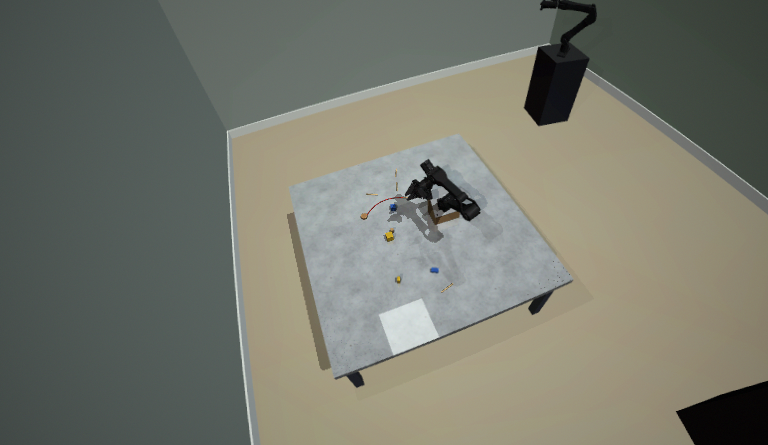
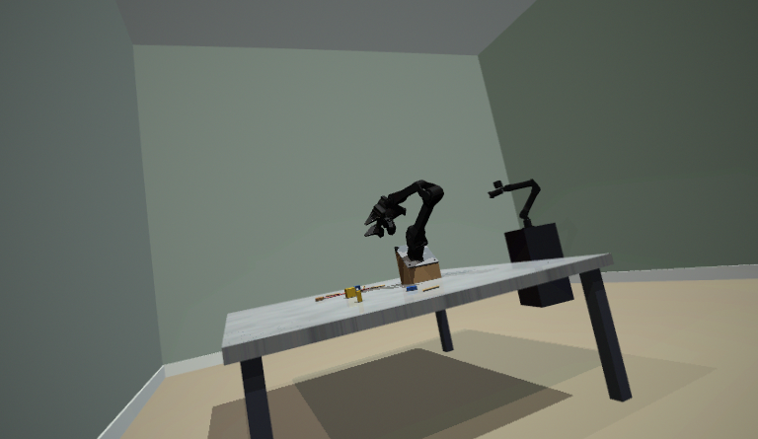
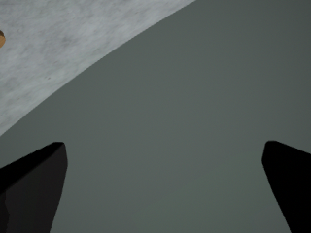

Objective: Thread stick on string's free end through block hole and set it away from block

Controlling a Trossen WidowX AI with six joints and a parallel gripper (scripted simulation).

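- Anchoring the red string at the left as seen from above, the round wooden button gives it a fixed end, so pulling must draw the free end through the hole.
- Just right of it lies a loose stick, probably a decoy, as it is apart from the string.
- Next, the yellow block rests on the table, likely the one to thread; its hole is too small to make out. Standing off from the button, it leaves the string some slack to reach it.
- Farther right, the gripper hangs above the table, fingers wide apart with nothing between them, presumably ready for a pick.
- From above, the string runs rightward to beneath the fingertips. The task's stick should lie there on the table, below the tool, but the arm hides it in that view.
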